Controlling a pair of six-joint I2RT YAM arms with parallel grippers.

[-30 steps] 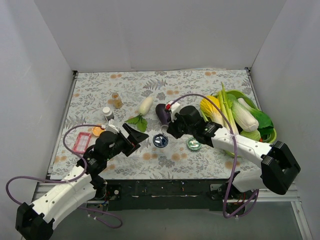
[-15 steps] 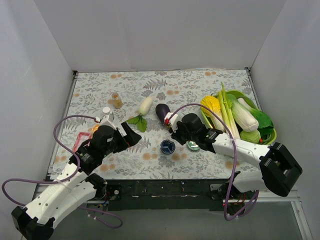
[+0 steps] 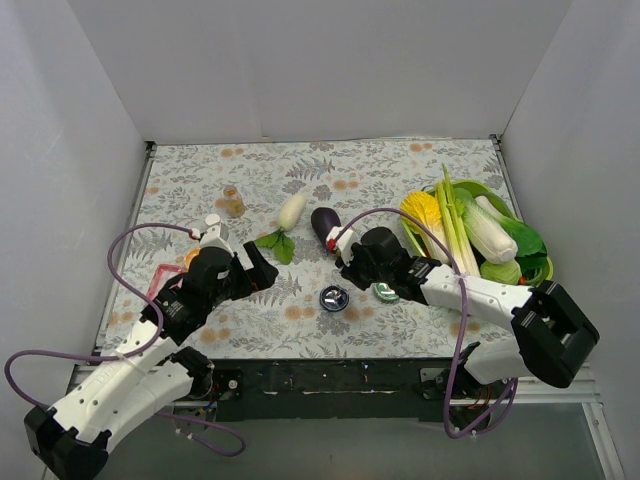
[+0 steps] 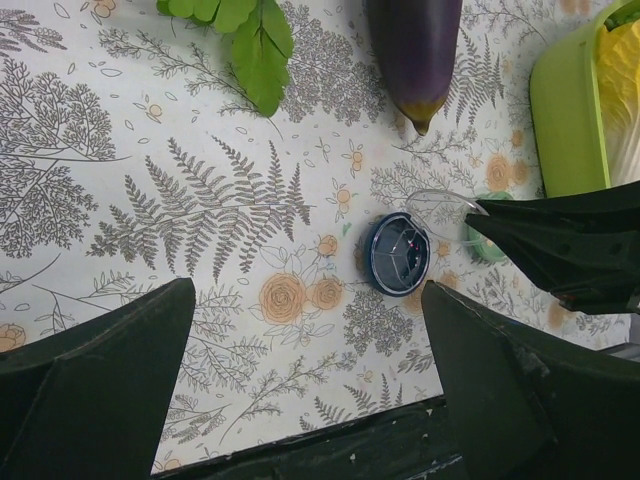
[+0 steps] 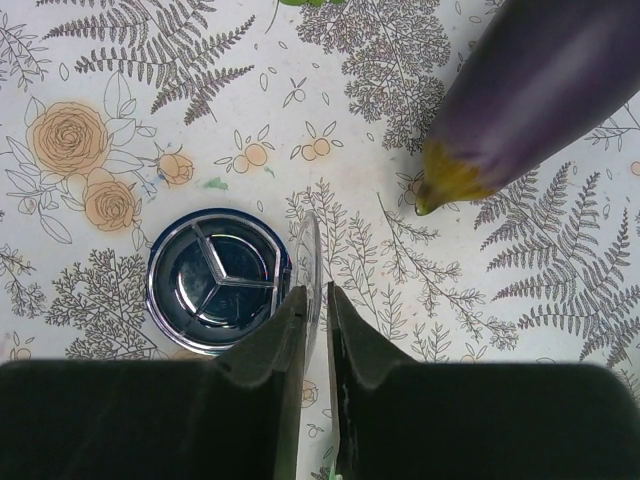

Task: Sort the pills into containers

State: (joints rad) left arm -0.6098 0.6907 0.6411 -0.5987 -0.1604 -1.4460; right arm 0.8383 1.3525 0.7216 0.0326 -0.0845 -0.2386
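Silvery-blue tin (image 5: 218, 280): one counted, uncovered, divided into three compartments. Contents cannot be made out. It is set at 6 o'clock on the patterned cloth (image 3: 400, 170), near the cloth's near edge, with a narrow strip of cloth left between rim and edge.

Clear lid (image 5: 309, 262): one counted. It is held on edge just at 3 o'clock of the tin's rim and is grasped at its lower edge by the right gripper (image 5: 316, 292), jaws clenched on it with only a sliver of gap.

Green-topped tin (image 3: 387, 292): one counted, near the blue tin at 3 o'clock, partly covered from above by the right gripper.

Left gripper (image 4: 307, 290): released, jaws spread wide, nothing between them. It is placed at 9 o'clock of the blue tin, and open cloth is seen between the two.

Aubergine (image 3: 322, 222): one counted, at 12 o'clock of the blue tin, with its tip turned toward the tin and open cloth between them.

White radish (image 3: 291, 210): one counted, with leaves, at 11 o'clock.

Amber bottle (image 3: 233, 201) and white-capped vessel (image 3: 212, 221): one of each, at 10 o'clock, well apart from the tin.

Lime-green tray (image 3: 487, 189): one counted, heaped with vegetables, at 2 o'clock by the cloth's right edge.

The widest open cloth is seen along the far edge at 12 o'clock.
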